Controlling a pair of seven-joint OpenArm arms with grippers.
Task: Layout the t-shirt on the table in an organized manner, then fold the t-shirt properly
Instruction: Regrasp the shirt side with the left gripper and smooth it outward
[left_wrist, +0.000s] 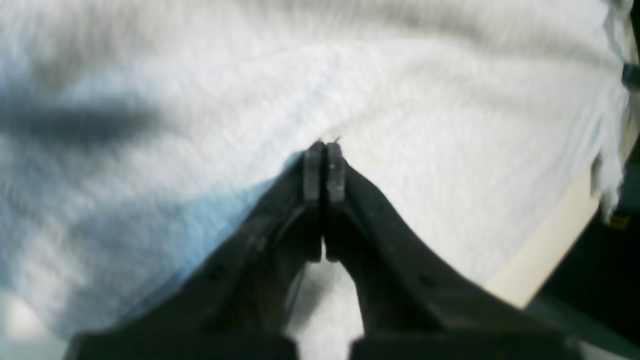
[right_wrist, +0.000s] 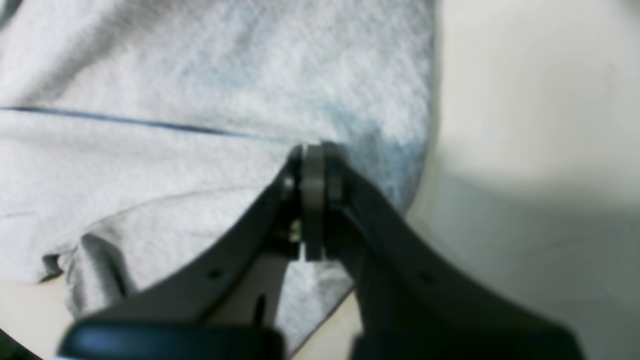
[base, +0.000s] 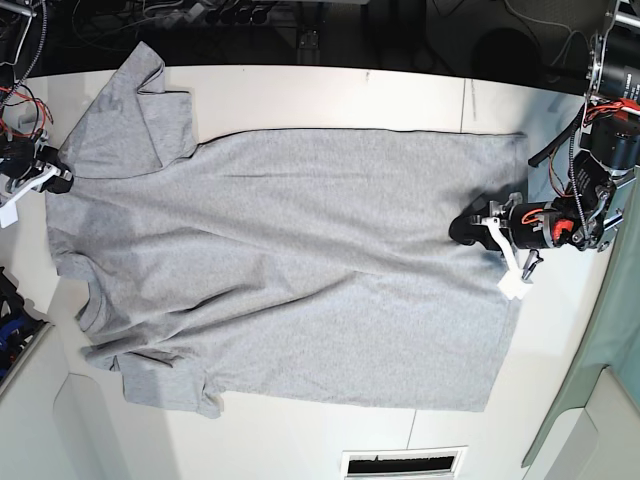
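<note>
The light grey t-shirt (base: 290, 260) lies spread over the white table (base: 300, 95), plain side up, with its sleeves at the left and its hem at the right. My left gripper (base: 464, 229) rests on the cloth a little inside the hem. In its wrist view the left gripper (left_wrist: 325, 146) is shut, with a ridge of t-shirt (left_wrist: 400, 100) fabric rising from its tips. My right gripper (base: 60, 180) is at the shirt's left edge by the upper sleeve. Close up, the right gripper (right_wrist: 315, 150) is shut on the t-shirt (right_wrist: 200, 75), and a crease runs left from its tips.
Cables and dark equipment (base: 250, 20) line the far table edge. A slotted vent (base: 402, 463) sits at the near edge. Thin seam lines (base: 466, 100) cross the tabletop. Bare table (right_wrist: 525, 100) lies left of the right gripper, and the table's edge (left_wrist: 540, 260) shows beside the left one.
</note>
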